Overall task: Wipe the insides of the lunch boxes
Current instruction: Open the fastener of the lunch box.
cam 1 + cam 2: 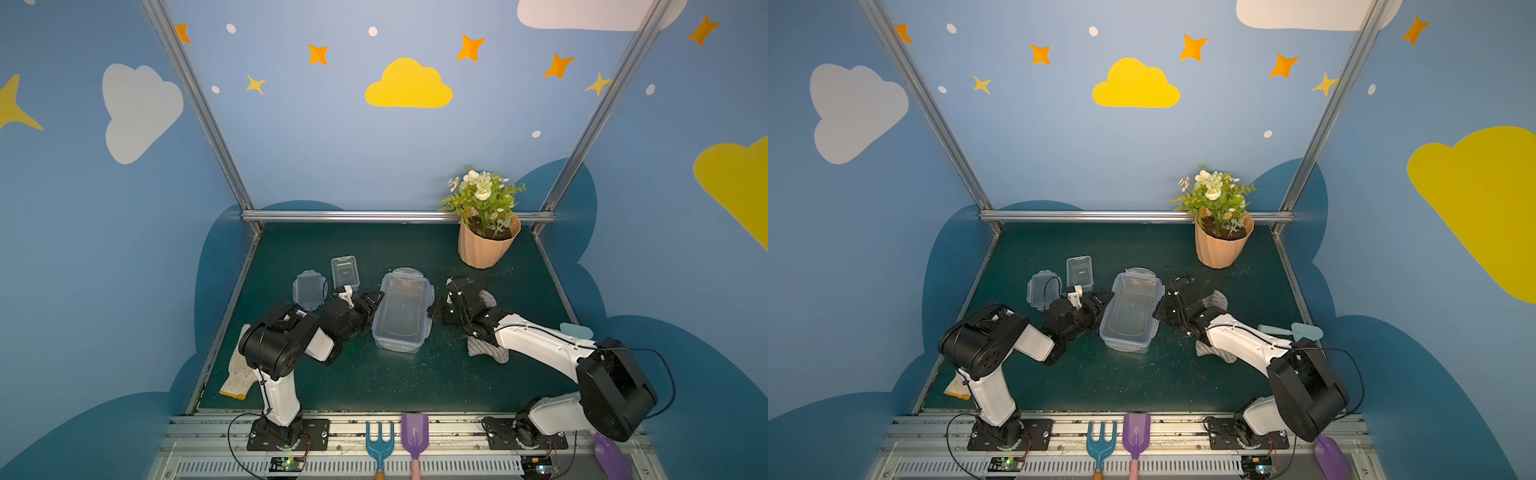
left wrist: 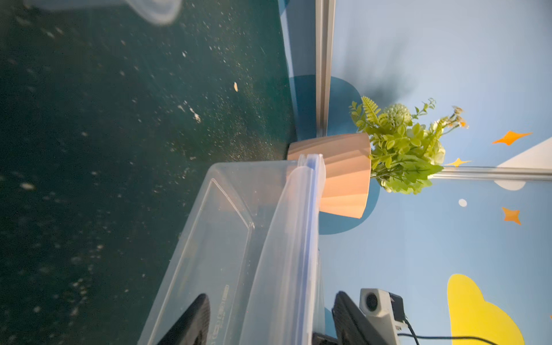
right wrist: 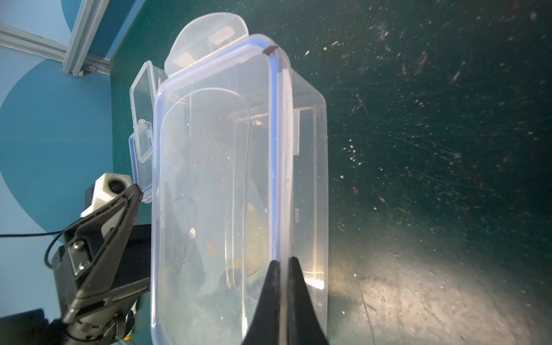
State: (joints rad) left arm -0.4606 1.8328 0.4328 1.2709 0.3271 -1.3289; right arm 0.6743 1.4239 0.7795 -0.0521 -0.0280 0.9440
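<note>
The dark green surface (image 1: 374, 386) is carrying everything. The large lunch box (image 1: 401, 320) is sitting with its lid on near its middle, its long side running toward the far edge. The right claw (image 3: 284, 261) is pinching that box's right-hand lid flap, its fingers closed tight on it. The left claw (image 2: 270, 295) is straddling the opposite flap, its fingers standing apart on either side and not pressing it. A grey striped cloth (image 1: 496, 355) is lying under the right arm, toward the right edge. The small lunch box (image 1: 345, 272) is sitting toward the far left, with a blue-trimmed lid (image 1: 308, 291) just beside it.
</note>
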